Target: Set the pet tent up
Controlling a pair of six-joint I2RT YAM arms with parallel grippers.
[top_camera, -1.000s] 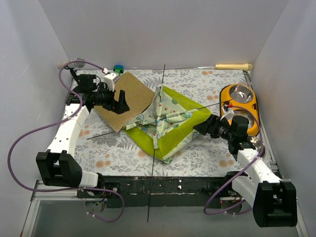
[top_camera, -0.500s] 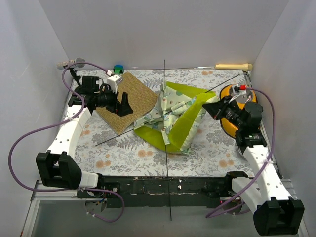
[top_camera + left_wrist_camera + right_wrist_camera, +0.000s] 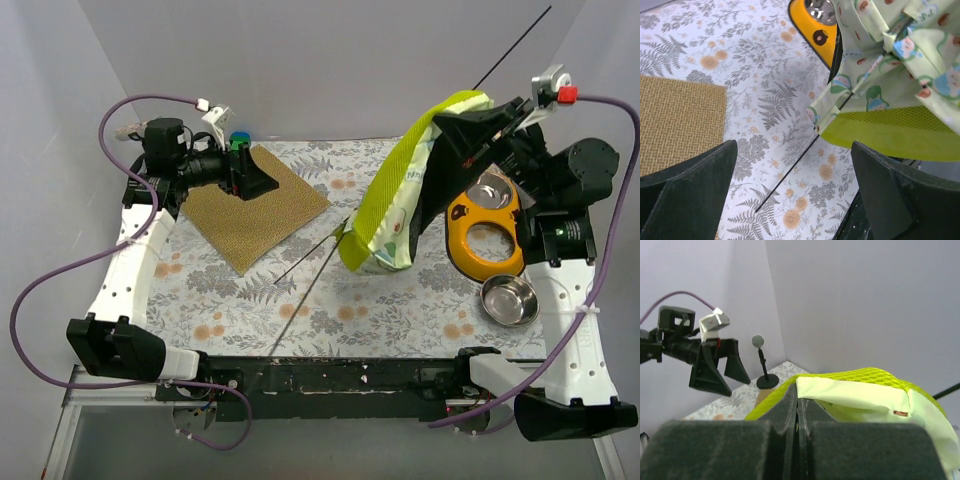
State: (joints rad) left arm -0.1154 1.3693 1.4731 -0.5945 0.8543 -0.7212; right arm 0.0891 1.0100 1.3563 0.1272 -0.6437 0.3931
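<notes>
Floral worktop (image 3: 230, 300), white walls (image 3: 330, 60). Tent (image 3: 395, 200) hanging right of centre, top edge clamped in high right pincer (image 3: 447, 125). Left pincer (image 3: 262, 180) wide, empty, over mat (image 3: 255, 215), apart from tent.

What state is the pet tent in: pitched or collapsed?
Collapsed: the pet tent hangs limp and folded from the shut right hand, no dome formed.
</notes>
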